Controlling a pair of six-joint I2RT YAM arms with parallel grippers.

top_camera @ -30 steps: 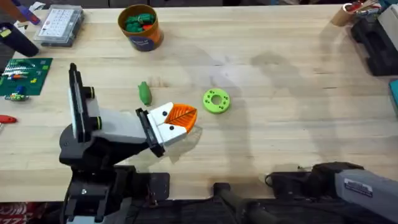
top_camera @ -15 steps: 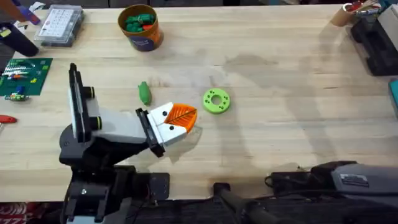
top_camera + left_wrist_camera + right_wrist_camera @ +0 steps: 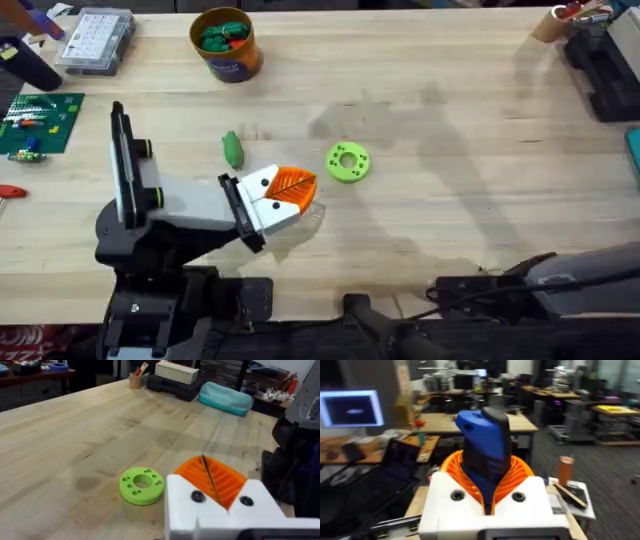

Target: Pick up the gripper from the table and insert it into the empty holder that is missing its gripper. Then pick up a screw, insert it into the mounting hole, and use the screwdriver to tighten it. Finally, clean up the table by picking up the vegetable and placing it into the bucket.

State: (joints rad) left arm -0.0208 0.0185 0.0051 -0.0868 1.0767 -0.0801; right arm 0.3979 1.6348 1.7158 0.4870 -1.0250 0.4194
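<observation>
1. Right arm (image 3: 585, 272) is what has shifted: at the lower right of the overhead view its grey body has risen and tilted, and its shadows have slid across the tabletop (image 3: 450, 210).
2. Nothing else has moved. The left gripper (image 3: 290, 187) lies low beside the lime-green ring (image 3: 348, 162), its orange pads pressed together with nothing between them.
3. The right gripper (image 3: 487, 477) is pinching the blue screwdriver (image 3: 482, 442), and its wrist view faces out into the room.
4. The vegetable (image 3: 232, 149) lies on the tabletop just beyond the left gripper, well apart from the bucket (image 3: 228, 62) at the far side.
5. My reading: the screwdriver is being carried off, so the clean-up comes next, and the vegetable has not yet been picked up.
</observation>
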